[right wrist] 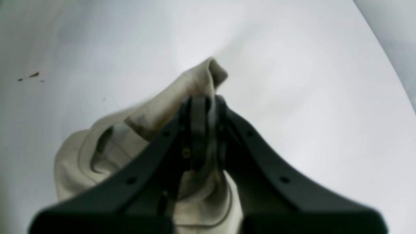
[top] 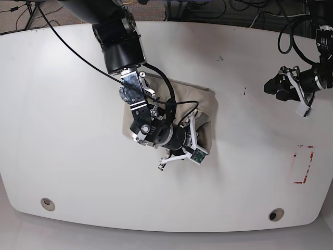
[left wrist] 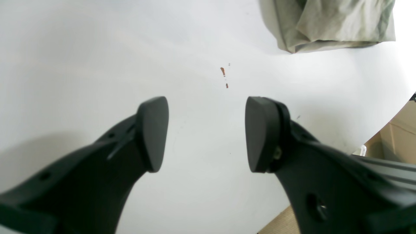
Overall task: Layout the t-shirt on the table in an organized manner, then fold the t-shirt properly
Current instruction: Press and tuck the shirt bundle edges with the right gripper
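Fabric fills only the top right corner of the left wrist view: a bunched fold of the t-shirt point(left wrist: 328, 26), cut off by the frame's upper edge, so its full shape cannot be read there. The left gripper point(left wrist: 207, 133) hangs over bare table point(left wrist: 81, 58) with its jaws spread wide and nothing between them. A few small reddish-brown specks point(left wrist: 223, 72) sit on the white surface just beyond the fingertips. The table's rounded edge curves through the lower right, with brown cardboard point(left wrist: 398, 136) past it.

Blur softens the right wrist view. The right gripper point(right wrist: 204, 100) is clamped on a ridge of the t-shirt point(right wrist: 198, 81), which rises in a peak above the closed jaws; the rest of the cloth droops in pale beige folds to the lower left and is partly hidden behind the black fingers point(right wrist: 156, 152). Open white table point(right wrist: 308, 97) spreads to the right, its edge curving down the far right side.

Seen from the base camera, the t-shirt point(top: 204, 107) lies crumpled near the middle of the table point(top: 62, 130), much of it covered by the right arm point(top: 120, 44) and its wrist. The left gripper point(top: 274, 87) hovers well apart, near the far right. A red-outlined rectangle point(top: 303, 164) marks the right side, and two grey grommet holes point(top: 47, 202) sit near the front edge. Wide bare surface surrounds the shirt on every side.
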Action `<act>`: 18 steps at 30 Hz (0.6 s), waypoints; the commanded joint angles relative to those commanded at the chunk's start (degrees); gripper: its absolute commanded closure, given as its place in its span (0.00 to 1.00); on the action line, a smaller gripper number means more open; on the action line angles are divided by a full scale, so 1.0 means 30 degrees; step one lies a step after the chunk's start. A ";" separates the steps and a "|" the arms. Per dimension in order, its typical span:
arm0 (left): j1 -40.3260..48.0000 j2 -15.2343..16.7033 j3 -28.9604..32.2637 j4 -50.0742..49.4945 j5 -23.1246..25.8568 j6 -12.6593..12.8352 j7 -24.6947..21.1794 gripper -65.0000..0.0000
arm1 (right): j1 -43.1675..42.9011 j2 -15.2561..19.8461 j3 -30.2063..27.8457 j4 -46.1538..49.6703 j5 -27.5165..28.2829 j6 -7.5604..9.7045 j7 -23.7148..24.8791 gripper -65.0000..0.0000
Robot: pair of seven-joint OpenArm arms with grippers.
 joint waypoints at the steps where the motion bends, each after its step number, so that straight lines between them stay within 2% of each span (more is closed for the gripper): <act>1: 0.0000 0.0000 0.0000 0.0000 0.0000 0.0000 0.0000 0.46 | 0.0059 -0.0059 0.0000 -0.0117 0.0000 0.0000 0.0147 0.77; 2: 0.0000 0.0000 0.0000 0.0029 0.0000 0.0000 0.0000 0.46 | 0.0059 -0.0059 0.0000 -0.0117 0.0000 0.0000 0.0234 0.73; 3: 0.0000 0.0000 0.0000 0.0059 0.0000 0.0000 0.0000 0.46 | 0.0029 -0.0088 0.0000 -0.0117 0.0000 0.0000 0.0527 0.63; 5: 0.0000 0.0029 0.0029 0.0059 0.0000 0.0000 0.0000 0.46 | 0.0029 -0.0088 0.0029 0.0029 0.0000 0.0000 0.0938 0.51; 8: -0.0059 0.0059 0.0117 0.0088 0.0000 0.0000 0.0000 0.46 | 0.0029 -0.0088 0.0029 0.0381 0.0059 -0.0015 0.1289 0.36; 12: -0.0205 0.0440 0.0762 0.0147 -0.0029 0.0000 0.0000 0.46 | -0.0205 0.0117 0.0029 0.1407 0.0147 -0.1216 0.1377 0.32; 18: -0.0879 0.0908 0.2813 0.1846 0.0000 0.0000 0.0000 0.46 | -0.1377 0.1289 0.0205 0.3370 0.0176 -0.1275 0.1084 0.32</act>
